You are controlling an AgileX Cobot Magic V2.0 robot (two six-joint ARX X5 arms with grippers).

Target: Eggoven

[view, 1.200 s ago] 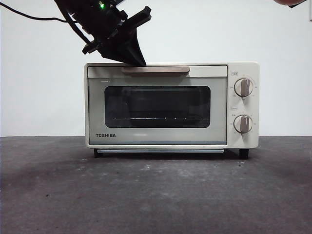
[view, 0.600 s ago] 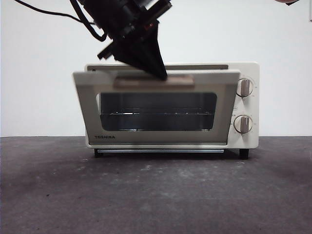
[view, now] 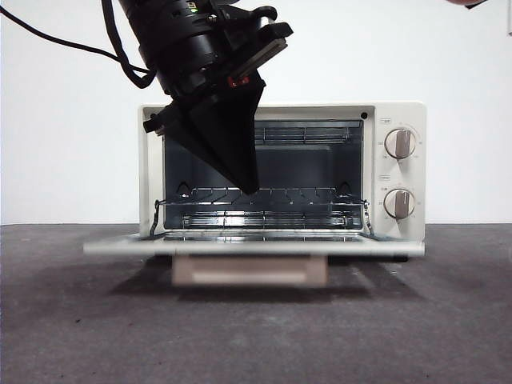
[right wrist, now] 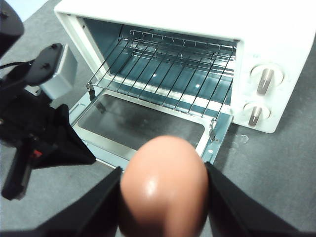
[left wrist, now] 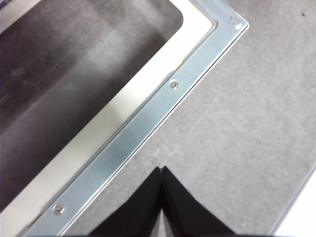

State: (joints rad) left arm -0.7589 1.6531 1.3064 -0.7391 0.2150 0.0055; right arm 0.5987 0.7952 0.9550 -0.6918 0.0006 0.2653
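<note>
The cream TOSHIBA oven [view: 364, 111] stands open, its door [view: 240, 247] lying flat with the tan handle [view: 250, 270] hanging below. My left gripper [view: 250, 188] hangs in front of the oven's mouth, above the door. In the left wrist view this gripper [left wrist: 162, 170] is shut on nothing, over the door's metal edge [left wrist: 143, 123]. The right gripper [right wrist: 162, 170] is shut on the reddish-brown egg [right wrist: 163, 190], held high in front of the open oven [right wrist: 197, 19] and its wire rack [right wrist: 163, 69]. In the front view only a sliver of the egg shows, at the top right edge.
Two knobs [view: 399, 143] [view: 398, 203] sit on the oven's right side. The wire rack [view: 264, 194] spans the cavity. The dark grey table [view: 256, 336] stretches in front. The left arm [right wrist: 39, 133] shows beside the door in the right wrist view.
The oven door has swung from shut to fully down. My left gripper moved down and forward with it and now stands off the handle.
</note>
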